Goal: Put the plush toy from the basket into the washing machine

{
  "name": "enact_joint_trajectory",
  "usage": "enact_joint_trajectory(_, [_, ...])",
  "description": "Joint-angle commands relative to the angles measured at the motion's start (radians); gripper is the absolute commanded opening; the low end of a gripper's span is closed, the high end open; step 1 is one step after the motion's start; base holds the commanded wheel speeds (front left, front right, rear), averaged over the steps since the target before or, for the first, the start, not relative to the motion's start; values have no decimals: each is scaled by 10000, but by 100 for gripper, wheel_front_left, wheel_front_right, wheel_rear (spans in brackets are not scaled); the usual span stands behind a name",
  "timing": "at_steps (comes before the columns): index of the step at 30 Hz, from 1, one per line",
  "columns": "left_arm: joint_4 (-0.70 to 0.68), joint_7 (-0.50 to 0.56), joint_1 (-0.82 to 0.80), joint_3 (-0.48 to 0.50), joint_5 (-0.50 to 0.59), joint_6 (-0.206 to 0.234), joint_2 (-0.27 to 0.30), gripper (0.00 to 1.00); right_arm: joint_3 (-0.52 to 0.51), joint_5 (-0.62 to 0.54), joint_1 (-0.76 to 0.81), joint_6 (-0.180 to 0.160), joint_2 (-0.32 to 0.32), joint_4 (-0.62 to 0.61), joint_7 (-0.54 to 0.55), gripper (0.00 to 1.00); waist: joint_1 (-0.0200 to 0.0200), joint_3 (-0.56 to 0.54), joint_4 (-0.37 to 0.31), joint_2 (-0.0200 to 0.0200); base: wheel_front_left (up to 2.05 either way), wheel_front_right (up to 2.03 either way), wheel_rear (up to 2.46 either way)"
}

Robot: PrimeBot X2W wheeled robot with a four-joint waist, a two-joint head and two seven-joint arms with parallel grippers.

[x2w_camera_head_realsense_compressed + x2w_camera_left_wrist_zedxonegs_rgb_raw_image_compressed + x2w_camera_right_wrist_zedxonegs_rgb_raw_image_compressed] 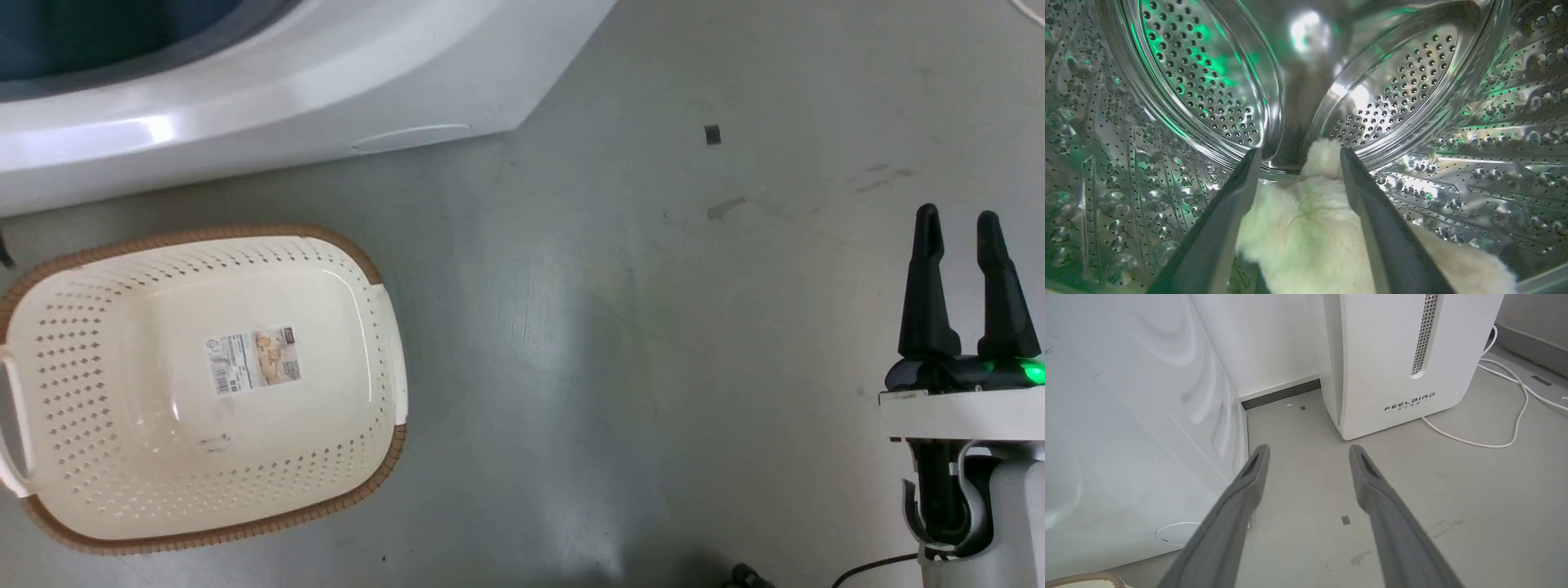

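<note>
Left gripper (pixel 1300 151) sits nearest the lens, deep inside the shiny perforated steel drum (pixel 1208 81) of the large white front-loading washing machine (pixel 245 106). Its two dark fingers are spread wide, with the fluffy cream-beige plush toy (pixel 1306 228) lying between them, low in the drum. Fur touches both inner faces, but the spread looks like a let-go rather than a squeeze.

The cream oval perforated plastic basket (pixel 82 343) with a brown rim sits on the grey floor (pixel 612 327) just in front of the machine, with nothing inside but its sticker. The right gripper (pixel 957 216) hangs well to the right over the floor, fingers parted and holding nothing.

The step is judged to be the drop-off in the drum, nearly done. The next move calls for drawing the left arm straight back through the porthole without snagging fur.

The toy's long axis seems to run from near right toward the far middle, with a rounded lobe pointing at the drum's back wall. Head and feet cannot be told apart.
</note>
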Motion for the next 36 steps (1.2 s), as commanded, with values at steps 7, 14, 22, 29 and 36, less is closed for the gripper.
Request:
enact_joint_trajectory(7, [-549,-53,1801,599,130,-14,-627,100,69,-222,198,-7,-6,161,-46,100,-1,-1146,435,0,0,0,0])
enact_joint_trajectory(14, [-1718,-53,3723,1423,506,189,-1211,100,164,-516,493,-7,-6,128,-46,100,-1,-2156,822,0,0,0,0])
enact_joint_trajectory(22, [-3902,-53,6155,2227,1587,505,-2278,100,241,-1034,923,-7,-6,-33,-46,100,-1,-3257,1402,0,0,0,0])
enact_joint_trajectory(29, [-5138,-53,7935,2426,2373,305,-3234,100,246,-1404,1390,-7,-6,-180,-46,100,-1,-4239,1931,0,0,0,0])
enact_joint_trajectory(36, [-5775,-53,9337,2590,2946,176,-3858,100,316,-1755,1915,-7,-6,-337,-46,100,-1,-5075,2345,0,0,0,0])
